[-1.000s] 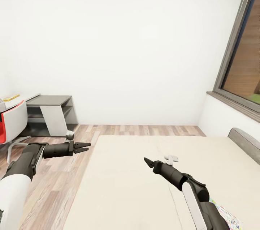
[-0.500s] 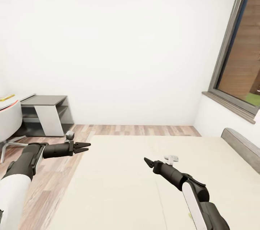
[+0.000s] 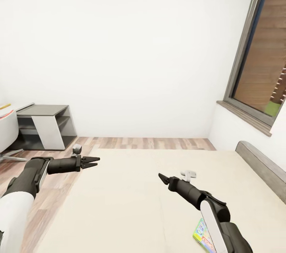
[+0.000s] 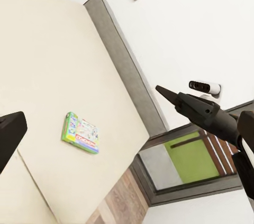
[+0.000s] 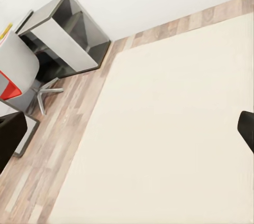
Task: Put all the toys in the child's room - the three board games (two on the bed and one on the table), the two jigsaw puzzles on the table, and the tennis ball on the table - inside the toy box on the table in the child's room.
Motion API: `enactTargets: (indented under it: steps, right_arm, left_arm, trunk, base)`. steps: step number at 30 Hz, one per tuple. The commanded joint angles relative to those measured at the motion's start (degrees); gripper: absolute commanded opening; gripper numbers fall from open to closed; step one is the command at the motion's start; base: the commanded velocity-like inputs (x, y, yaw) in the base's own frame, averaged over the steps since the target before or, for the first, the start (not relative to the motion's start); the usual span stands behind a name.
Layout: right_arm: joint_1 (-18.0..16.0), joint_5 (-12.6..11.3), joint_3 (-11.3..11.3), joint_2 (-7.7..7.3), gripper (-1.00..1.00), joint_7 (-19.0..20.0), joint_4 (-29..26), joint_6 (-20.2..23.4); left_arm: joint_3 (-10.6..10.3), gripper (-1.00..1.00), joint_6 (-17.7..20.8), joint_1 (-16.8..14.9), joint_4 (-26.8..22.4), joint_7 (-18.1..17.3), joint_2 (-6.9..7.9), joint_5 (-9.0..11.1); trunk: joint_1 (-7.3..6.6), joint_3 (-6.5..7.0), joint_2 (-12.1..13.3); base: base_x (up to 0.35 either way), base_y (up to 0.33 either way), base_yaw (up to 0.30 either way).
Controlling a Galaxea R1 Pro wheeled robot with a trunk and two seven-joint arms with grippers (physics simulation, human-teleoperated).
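Two arms are reaching out ahead of me, both carrying nothing, because I am only arriving at the bed (image 3: 131,189) and no toy is within reach yet. Its beige mattress is spreading beneath and ahead of my right gripper (image 3: 162,177), while my left gripper (image 3: 92,161) is hanging over the seam where the mattress edge is meeting the wood-plank floor (image 3: 59,201). The white wall (image 3: 131,46) is standing well beyond both sets of jaws, and the grey-framed window (image 3: 254,54) is rising off to my right, past the low grey headboard (image 3: 260,163).

Far out to the left of my left jaws, the dark grey side unit (image 3: 43,125) of the table is sitting against the wall, with a chair (image 5: 21,71) just beside it; the toy box is not something I can make out from here.

One board game (image 4: 80,133) is lying flat on the mattress, near the bed's edge and well apart from my left jaws; its corner is peeking out close under my right forearm, behind the right jaws.

My left jaws are standing slightly parted, gripping nothing. My right jaws are standing wide open; nothing is between them. I am judging the next job as bringing the right arm back and down toward that box.
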Motion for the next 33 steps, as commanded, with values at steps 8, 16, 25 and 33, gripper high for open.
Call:
enactTargets:
  steps: [8,16,25,33]
  right_arm:
    - [-0.04,-0.20,0.08,0.10,1.00,0.05,0.03,0.22]
    - [-0.06,-0.18,0.11,0.11,1.00,0.05,0.06,0.23]
    - [-0.07,-0.29,0.11,0.11,1.00,0.05,0.14,0.26]
    - [-0.09,-0.30,0.11,0.11,1.00,0.05,0.15,0.22]
  left_arm:
    - [0.18,1.00,0.59,-0.05,-0.05,-0.47,-0.03,-0.60]
    - [0.18,1.00,0.58,-0.05,-0.05,-0.47,-0.03,-0.60]
    - [0.18,1.00,0.58,-0.04,-0.05,-0.47,-0.03,-0.60]
    - [0.19,1.00,0.59,-0.01,-0.05,-0.47,-0.03,-0.60]
  trunk:
    - [0.04,-0.08,-0.10]
    - [0.04,-0.08,-0.10]
    - [0.04,-0.08,-0.10]
    - [0.04,-0.08,-0.10]
  base:
    - [0.000,-0.284,0.000]
    - [0.000,-0.285,0.000]
    - [0.000,-0.285,0.000]
    - [0.000,-0.262,0.000]
